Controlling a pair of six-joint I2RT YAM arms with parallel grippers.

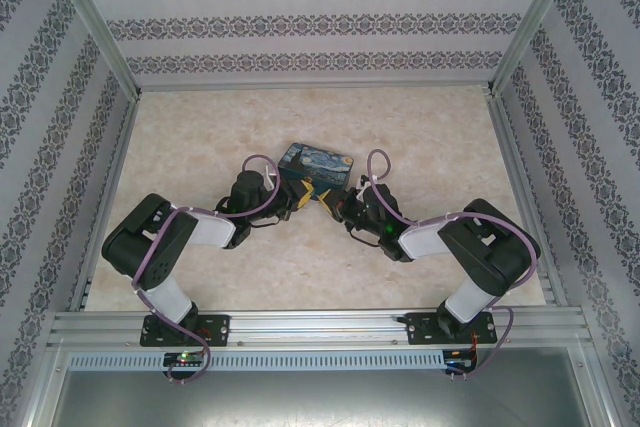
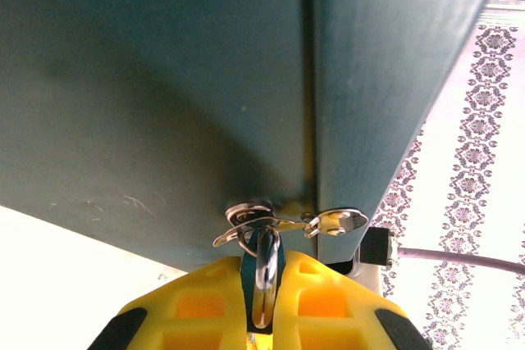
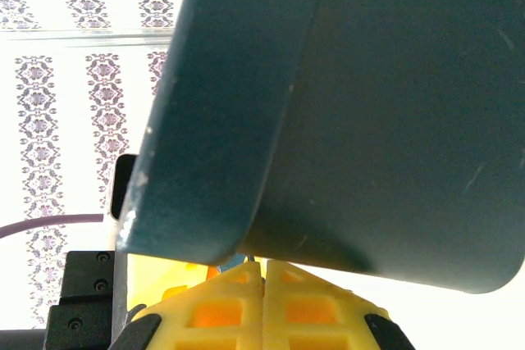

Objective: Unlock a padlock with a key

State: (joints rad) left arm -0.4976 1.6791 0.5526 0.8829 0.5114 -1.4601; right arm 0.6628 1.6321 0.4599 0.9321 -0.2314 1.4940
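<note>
In the left wrist view my left gripper (image 2: 264,266) is shut on the padlock (image 2: 248,280), a tiny teal body with a shiny shackle. The shackle hooks through the metal hasp (image 2: 250,215) on the dark side of the Starry Night box (image 1: 318,159). My right gripper (image 3: 263,266) has its yellow fingers pressed together just under the box's rounded corner. A thin grey sliver, the key (image 3: 249,258), pokes from their tips; the rest of it is hidden. From above, the left gripper (image 1: 305,190) and right gripper (image 1: 333,201) meet tip to tip at the box's front.
The box (image 2: 164,79) looms close over both wrist cameras. A second hasp plate (image 2: 340,220) hangs beside the first. Patterned walls (image 1: 300,22) enclose the beige table (image 1: 300,267) on three sides, with an aluminium rail (image 1: 320,325) along the near edge.
</note>
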